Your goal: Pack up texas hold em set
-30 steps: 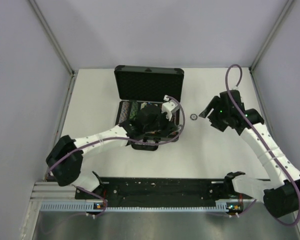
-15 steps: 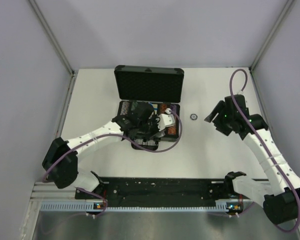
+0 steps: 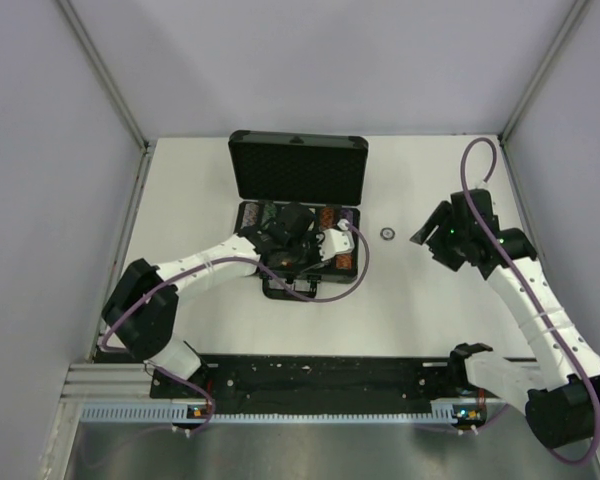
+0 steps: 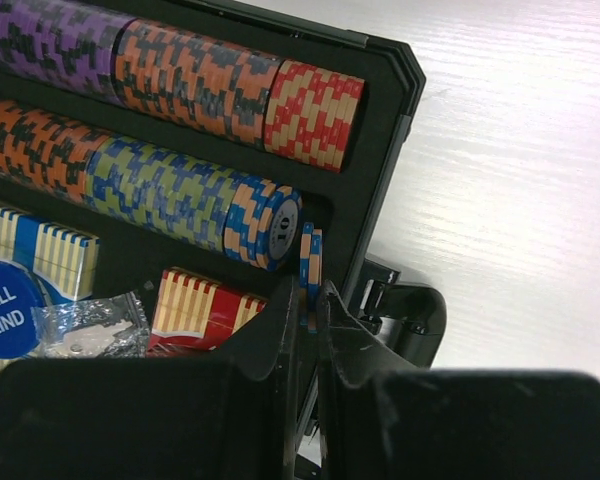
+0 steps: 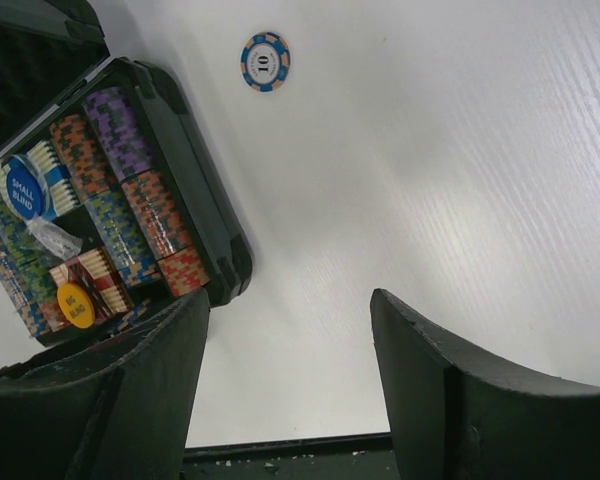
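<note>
**Three Views, One Case**

The top camera looks down from far overhead on the table (image 3: 430,300). The left wrist camera sits close, looking past the left pincer (image 4: 307,295), which pinches two edge-on chips (image 4: 309,255), at chip rows (image 4: 170,190) just beyond its tips. The right wrist camera looks from farther off: the case (image 5: 202,205) lies left of the wide-spread right pincer (image 5: 288,300), a loose chip (image 5: 265,61) ahead. All three share the case.

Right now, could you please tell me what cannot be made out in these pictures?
- Left wrist view: the fingers of the left gripper hide the lower edges of the pinched chips; the frame's left edge cuts off the blue button.
- Top view: the left arm covers that gripper and much of the tray of the case; the loose chip is too small to read.
</note>
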### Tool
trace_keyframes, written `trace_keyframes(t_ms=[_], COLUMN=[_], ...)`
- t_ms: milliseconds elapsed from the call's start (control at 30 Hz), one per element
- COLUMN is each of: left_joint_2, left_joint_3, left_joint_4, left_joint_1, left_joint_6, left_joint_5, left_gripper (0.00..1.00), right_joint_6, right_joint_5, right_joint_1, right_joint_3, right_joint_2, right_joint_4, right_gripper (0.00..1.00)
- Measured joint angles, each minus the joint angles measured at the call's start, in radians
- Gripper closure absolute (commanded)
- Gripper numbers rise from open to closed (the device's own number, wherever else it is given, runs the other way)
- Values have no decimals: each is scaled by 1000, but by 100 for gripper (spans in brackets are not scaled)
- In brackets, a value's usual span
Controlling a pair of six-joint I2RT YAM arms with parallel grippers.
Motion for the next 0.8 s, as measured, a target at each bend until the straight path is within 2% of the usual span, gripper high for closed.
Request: trace_keyframes(t_ms=[467,700,800], left_joint_2=[77,97,102], left_joint_3=[32,43,45], left_joint_4=[47,45,46], left_joint_1=[-7,-14,-15], left_joint_6=[-35,-83,-100], left_joint_5=[-91,-107,-122], left_gripper=[100,78,74], right_joint_6=[3,3,3], right_joint_5=[-5,-9,-13], right_joint_1=[0,0,0], right_joint_3=[-27,-34,-37], right_joint_2=[0,0,0], right_joint_4=[0,2,3], right_gripper=[35,35,35])
